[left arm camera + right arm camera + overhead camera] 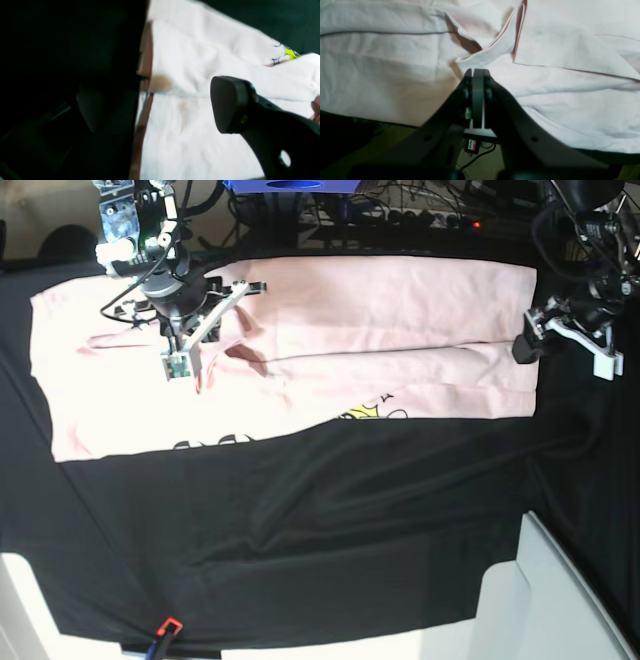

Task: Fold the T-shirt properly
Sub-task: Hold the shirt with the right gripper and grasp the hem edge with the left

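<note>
Lying across the far half of the desk, the T-shirt (300,350) is what we see first: pale pink, spread wide on a black cloth (330,520), with its upper part folded down into a long band and a strip of black print with a yellow spot showing along its near edge. In the base view our right pincer (178,365) sits over the shirt's left part, beside a rumpled pocket of cloth. From the right wrist view we see its two fingers pressed flat together just short of a raised fold of the shirt; whether a bit of cloth is caught between them we cannot tell. Our left pincer (565,345) hangs at the shirt's right-hand edge in the base view. In the left wrist view its fingers stand far apart, one dark pad (230,103) over the pale cloth and the other lost in shadow at the left, with nothing between them. Beyond the cloth, a white panel (545,600) sits at the near right corner, and cables and gear crowd the far edge behind the desk.
</note>
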### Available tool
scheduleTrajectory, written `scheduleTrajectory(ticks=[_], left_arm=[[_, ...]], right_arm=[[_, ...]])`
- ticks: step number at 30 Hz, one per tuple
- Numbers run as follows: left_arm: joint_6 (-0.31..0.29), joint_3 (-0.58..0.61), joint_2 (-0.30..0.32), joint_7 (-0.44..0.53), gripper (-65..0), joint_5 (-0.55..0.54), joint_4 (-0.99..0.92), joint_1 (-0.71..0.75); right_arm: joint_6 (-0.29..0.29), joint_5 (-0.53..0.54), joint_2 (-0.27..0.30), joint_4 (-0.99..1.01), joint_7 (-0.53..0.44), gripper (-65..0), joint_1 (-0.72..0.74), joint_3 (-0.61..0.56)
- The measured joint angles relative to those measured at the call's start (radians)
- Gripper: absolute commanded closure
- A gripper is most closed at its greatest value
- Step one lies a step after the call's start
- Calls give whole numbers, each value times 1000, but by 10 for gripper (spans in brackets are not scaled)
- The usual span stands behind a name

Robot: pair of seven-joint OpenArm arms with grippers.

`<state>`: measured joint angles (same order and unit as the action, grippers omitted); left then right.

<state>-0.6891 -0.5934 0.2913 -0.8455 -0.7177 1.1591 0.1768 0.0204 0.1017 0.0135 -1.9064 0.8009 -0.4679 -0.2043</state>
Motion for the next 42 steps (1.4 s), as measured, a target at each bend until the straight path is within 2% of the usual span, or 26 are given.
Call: scheduleTrajectory(ticks=[3, 8, 14, 20, 22, 24, 27, 28, 29, 33, 35, 38, 42], left_arm=[[-1, 3, 0, 64, -650, 1, -64, 7], [0, 8, -2, 64, -650, 3, -74, -16], [0, 139, 2, 92, -650, -18, -97, -54], [-1, 214, -20, 181, -650, -24, -97, -46], [-5, 232, -23, 182, -584, -27, -97, -46], [-5, 233, -24, 172, -442, -29, -97, -45], [-4, 235, -26, 150, -170, -15, -102, -40], [-3, 235, -31, 148, -104, -14, -104, -37], [-3, 233, -34, 139, -67, -10, -106, -35], [-4, 229, -35, 132, -45, -11, -106, -35], [-1, 229, -34, 127, 0, -10, -97, -33], [58, 234, -35, 113, 0, 5, 18, 18], [181, 239, -35, 103, 0, 10, 264, 129]], right_arm=[[-1, 0, -2, 0, 0, 0, -3, -1], [0, 0, 0, 0, -2, 0, -14, -1], [0, 0, 0, 0, -3, 0, -14, -1], [0, 0, 0, 0, -3, 0, -15, -1], [0, 0, 0, 0, -3, 0, -15, -1], [0, 0, 0, 0, -3, 0, -15, -1], [0, 0, 0, 0, -3, 0, -15, -1], [0, 0, 0, 0, -2, 0, -15, -1], [0, 0, 0, 0, -3, 0, -15, -1], [0, 0, 0, 0, -3, 0, -15, -1], [0, 0, 0, 0, -3, 0, -15, -1], [0, 1, 0, 0, -2, 0, -15, 1], [0, 0, 0, 36, -5, 0, -12, 1]])
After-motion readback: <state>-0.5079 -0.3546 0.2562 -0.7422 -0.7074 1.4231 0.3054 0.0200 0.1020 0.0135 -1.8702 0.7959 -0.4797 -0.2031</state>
